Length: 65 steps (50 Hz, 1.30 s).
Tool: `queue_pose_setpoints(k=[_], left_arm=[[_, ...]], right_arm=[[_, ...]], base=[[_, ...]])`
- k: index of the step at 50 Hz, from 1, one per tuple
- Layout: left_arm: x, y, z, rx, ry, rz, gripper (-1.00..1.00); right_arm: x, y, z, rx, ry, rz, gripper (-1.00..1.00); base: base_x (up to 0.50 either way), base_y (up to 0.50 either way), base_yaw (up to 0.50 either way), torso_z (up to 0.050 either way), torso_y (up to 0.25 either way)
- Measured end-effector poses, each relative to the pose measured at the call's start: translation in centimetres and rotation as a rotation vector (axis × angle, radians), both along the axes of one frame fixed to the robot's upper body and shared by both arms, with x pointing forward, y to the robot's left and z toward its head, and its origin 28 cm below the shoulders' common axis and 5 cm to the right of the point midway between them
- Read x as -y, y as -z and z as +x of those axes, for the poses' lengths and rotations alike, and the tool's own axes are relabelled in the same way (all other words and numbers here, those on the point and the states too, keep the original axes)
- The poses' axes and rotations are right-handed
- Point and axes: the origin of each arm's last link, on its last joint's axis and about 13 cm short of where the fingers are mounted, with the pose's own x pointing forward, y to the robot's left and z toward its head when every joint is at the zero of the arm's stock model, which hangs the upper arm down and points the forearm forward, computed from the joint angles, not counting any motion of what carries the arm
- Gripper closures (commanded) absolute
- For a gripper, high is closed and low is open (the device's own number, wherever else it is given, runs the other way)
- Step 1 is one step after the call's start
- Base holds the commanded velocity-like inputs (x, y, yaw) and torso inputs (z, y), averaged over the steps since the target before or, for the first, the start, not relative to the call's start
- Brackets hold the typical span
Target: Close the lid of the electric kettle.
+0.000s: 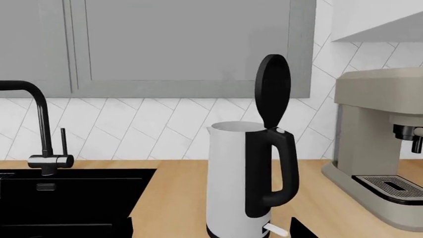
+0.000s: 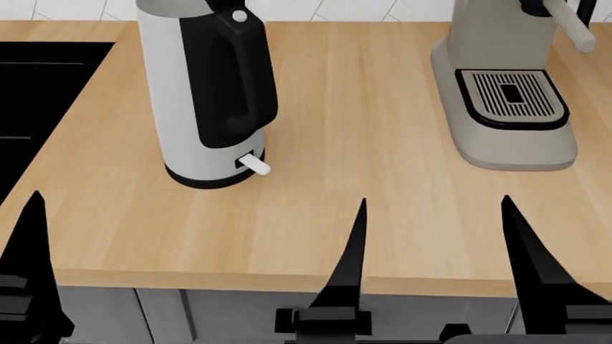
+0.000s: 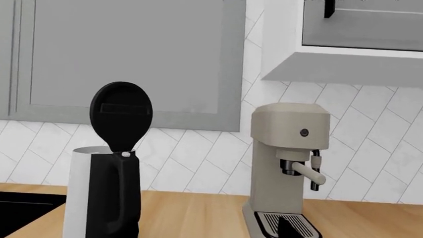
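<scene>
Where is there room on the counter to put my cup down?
Bare wood lies between the electric kettle and the coffee machine, and along the front edge before both. Left of the kettle, only a narrow strip borders the black sink.

In the head view the electric kettle (image 2: 206,93) is cut off at the top edge, so its lid is out of frame there. Both claws show only as dark finger blades rising from the near edge, their bases cropped; the left claw (image 2: 196,265) and right claw (image 2: 521,265) cannot be judged fully. The coffee machine (image 2: 512,93) is also cropped at the far edge.
</scene>
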Motion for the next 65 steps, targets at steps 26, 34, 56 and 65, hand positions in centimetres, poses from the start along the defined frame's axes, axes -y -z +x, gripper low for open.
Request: queue_pose_setpoints(k=[26, 34, 56, 65], left_arm=[[-0.14, -0.37, -0.45, 0.018, -0.009, -0.001, -1.0], [-0.18, -0.36, -0.47, 0.016, -0.012, 0.0, -1.0], [-0.27, -0.27, -0.5, 0.01, -0.015, 0.003, -1.0], [-0.26, -0.25, -0.51, 0.01, -0.015, 0.004, -1.0]], right_arm=[[-0.11, -0.41, -0.54, 0.023, -0.009, -0.009, -1.0], [-0.07, -0.4, -0.54, 0.021, -0.007, -0.009, -1.0], [-0.1, -0.61, -0.63, 0.022, -0.005, -0.013, -1.0], [-0.09, -0.62, -0.65, 0.022, -0.004, -0.014, -1.0]], base=[[0.16, 0.0, 0.0, 0.0, 0.0], [0.12, 0.0, 0.0, 0.0, 0.0], [0.21, 0.0, 0.0, 0.0, 0.0], [0.21, 0.0, 0.0, 0.0, 0.002]])
